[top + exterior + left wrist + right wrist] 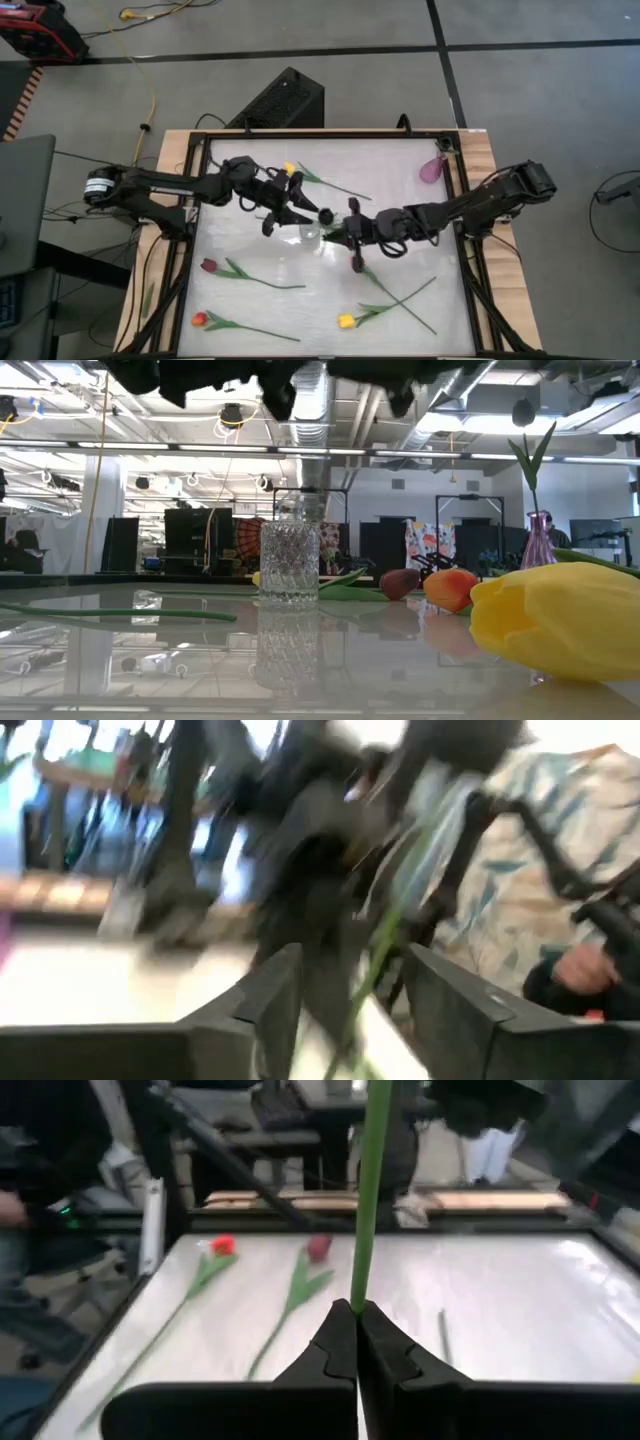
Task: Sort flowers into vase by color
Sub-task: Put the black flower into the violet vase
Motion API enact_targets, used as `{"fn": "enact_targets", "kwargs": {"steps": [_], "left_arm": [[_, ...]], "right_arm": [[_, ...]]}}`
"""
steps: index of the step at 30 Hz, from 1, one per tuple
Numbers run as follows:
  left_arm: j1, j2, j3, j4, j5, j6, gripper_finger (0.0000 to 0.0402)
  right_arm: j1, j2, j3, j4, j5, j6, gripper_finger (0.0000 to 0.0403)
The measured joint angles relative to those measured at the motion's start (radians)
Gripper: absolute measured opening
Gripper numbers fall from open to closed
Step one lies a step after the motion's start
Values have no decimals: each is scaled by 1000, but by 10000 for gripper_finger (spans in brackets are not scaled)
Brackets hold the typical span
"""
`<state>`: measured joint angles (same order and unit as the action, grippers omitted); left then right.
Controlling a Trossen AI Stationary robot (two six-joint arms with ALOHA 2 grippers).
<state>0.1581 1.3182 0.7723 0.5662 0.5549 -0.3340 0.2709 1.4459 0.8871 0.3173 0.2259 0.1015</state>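
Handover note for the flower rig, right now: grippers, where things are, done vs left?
Right gripper: shut on a green stem, mid-table beside the clear vase.
Left gripper: open, also by that vase, with a stem between its fingers, not clamped.
Lying on the table: two maroon tulips, two red-orange tulips, two yellow tulips.
Purple vase at the far right corner holds one stem.
Left: vase the held flower, then sort the other six.
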Motion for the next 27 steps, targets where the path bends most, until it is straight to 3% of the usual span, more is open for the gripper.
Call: {"fn": "enact_targets", "kwargs": {"steps": [3,6,10,18,23,27], "left_arm": [[23,-70,0,-187,-35,43,179],[18,-125,0,-291,-145,120,178],[1,-159,-19,-296,-222,174,172],[-2,-154,-23,-313,-227,203,169],[-2,-154,-23,-314,-227,210,169],[-2,-154,-23,-314,-227,218,169]], "right_arm": [[48,-79,0,-142,75,45,21],[102,-179,0,-294,183,90,21],[172,-333,0,-514,330,199,21],[244,-588,0,-966,589,485,21],[210,-707,0,-1014,610,487,21],[186,-777,19,-897,660,307,21]]}}
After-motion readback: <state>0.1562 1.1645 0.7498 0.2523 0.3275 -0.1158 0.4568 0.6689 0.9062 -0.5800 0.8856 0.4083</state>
